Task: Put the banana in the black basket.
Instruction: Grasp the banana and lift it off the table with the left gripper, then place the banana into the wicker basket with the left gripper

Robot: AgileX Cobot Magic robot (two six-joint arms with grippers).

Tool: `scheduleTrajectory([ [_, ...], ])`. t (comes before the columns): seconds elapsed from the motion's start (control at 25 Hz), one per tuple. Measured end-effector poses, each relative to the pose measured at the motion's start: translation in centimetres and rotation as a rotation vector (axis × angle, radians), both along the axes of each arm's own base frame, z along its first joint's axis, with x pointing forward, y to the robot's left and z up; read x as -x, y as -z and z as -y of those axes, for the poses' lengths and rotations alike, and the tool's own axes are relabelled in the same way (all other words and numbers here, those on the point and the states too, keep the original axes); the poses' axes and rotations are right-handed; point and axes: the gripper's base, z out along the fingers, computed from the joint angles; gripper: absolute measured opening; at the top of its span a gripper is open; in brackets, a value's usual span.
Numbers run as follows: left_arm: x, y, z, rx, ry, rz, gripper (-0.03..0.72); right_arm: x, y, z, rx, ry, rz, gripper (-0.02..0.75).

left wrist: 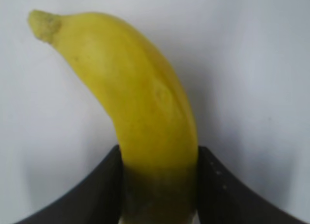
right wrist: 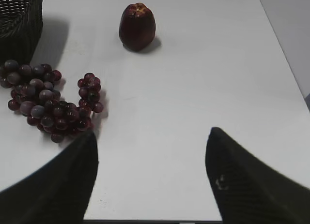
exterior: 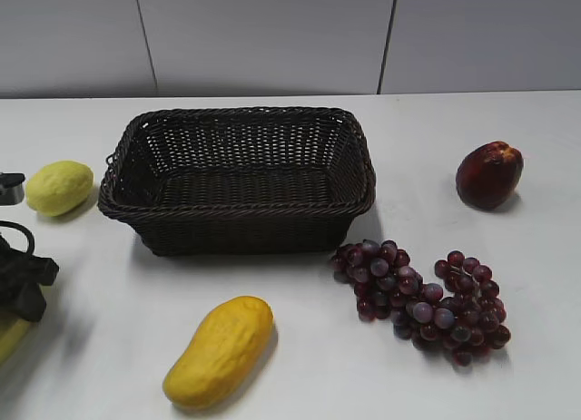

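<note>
The banana (left wrist: 140, 98) is long, curved and yellow. My left gripper (left wrist: 159, 149) is shut on its lower end over the white table. In the exterior view only a yellow sliver of the banana (exterior: 7, 340) shows at the bottom left edge, under the left gripper (exterior: 23, 279). The black basket (exterior: 245, 229) stands empty at the middle back, to the right of and beyond the left gripper. Its corner shows in the right wrist view (right wrist: 17, 21). My right gripper (right wrist: 152, 134) is open and empty over bare table, out of the exterior view.
A lemon (exterior: 59, 187) lies left of the basket. A mango-shaped fruit (exterior: 221, 350) lies in front of it. Purple grapes (exterior: 422, 297) (right wrist: 48, 100) lie front right, and a dark red fruit (exterior: 489, 174) (right wrist: 138, 26) right. The table's right edge (right wrist: 290, 64) shows.
</note>
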Motion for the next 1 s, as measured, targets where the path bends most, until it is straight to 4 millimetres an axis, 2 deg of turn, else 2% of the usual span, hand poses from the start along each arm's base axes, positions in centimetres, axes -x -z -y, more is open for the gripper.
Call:
scheduleTrajectory([
  [0.24,0.9,-1.2,0.1,0.01,0.016,-0.046,0.419,0.0,0.0,0.0,0.0,0.0,0.0,0.555],
  [0.48,2.6,-5.0,0.3,0.042,0.029,-0.053,0.419,0.0,0.0,0.0,0.0,0.0,0.0,0.555],
  [0.68,1.8,-11.1,0.5,0.078,0.034,0.158,0.419,0.0,0.0,0.0,0.0,0.0,0.0,0.555],
  [0.8,0.3,-15.2,0.9,0.122,0.023,0.305,0.419,0.0,0.0,0.0,0.0,0.0,0.0,0.555],
  [1.0,-2.2,-20.5,2.0,0.245,-0.017,0.521,0.419,0.0,0.0,0.0,0.0,0.0,0.0,0.555],
])
